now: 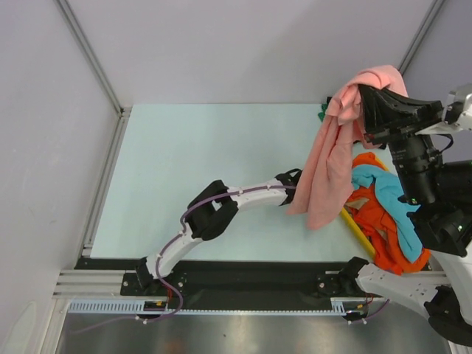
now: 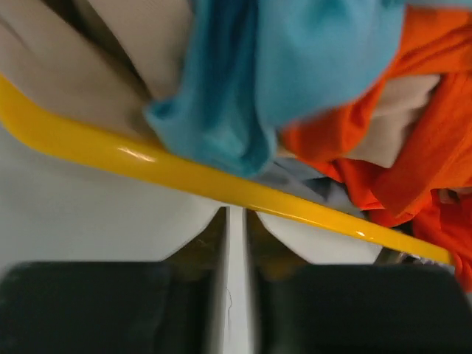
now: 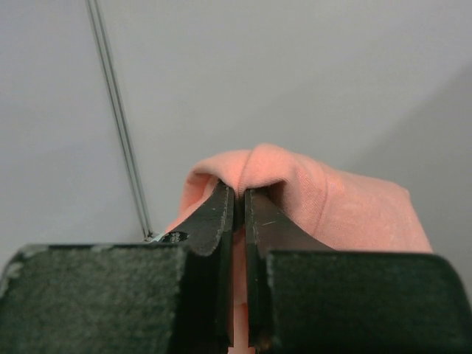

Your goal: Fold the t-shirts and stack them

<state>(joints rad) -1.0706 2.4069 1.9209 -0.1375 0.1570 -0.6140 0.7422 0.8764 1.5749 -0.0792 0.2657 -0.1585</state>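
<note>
Top external first. Holding pink shirt aloft by one bunched end in right gripper, above the far right corner of table. Hanging from there in a long drape, lower end down beside the left rim of tray. Left gripper set low at the drape's left edge, right against the cloth, tips partly hidden behind it.

Right wrist: clamped on a fold of pink shirt, fingers all but touching, cloth humped over both tips and running down between them. Plain grey wall behind.

Left wrist: jaws nearly together, only a thin pale slit between. Cannot tell whether any cloth is pinched there. Pointing just over the yellow tray rim, which crosses the view close ahead on a slant. Heaped beyond the rim: turquoise shirt sagging down to the rim in the middle, orange shirt to the right, beige shirt at upper left and showing again among the orange folds.

Back in top external: turquoise shirt lying across orange shirt in the tray at right, orange bunched toward the near end. Scrap of green shirt peeking out at the far end, just behind the hanging pink shirt.
</note>
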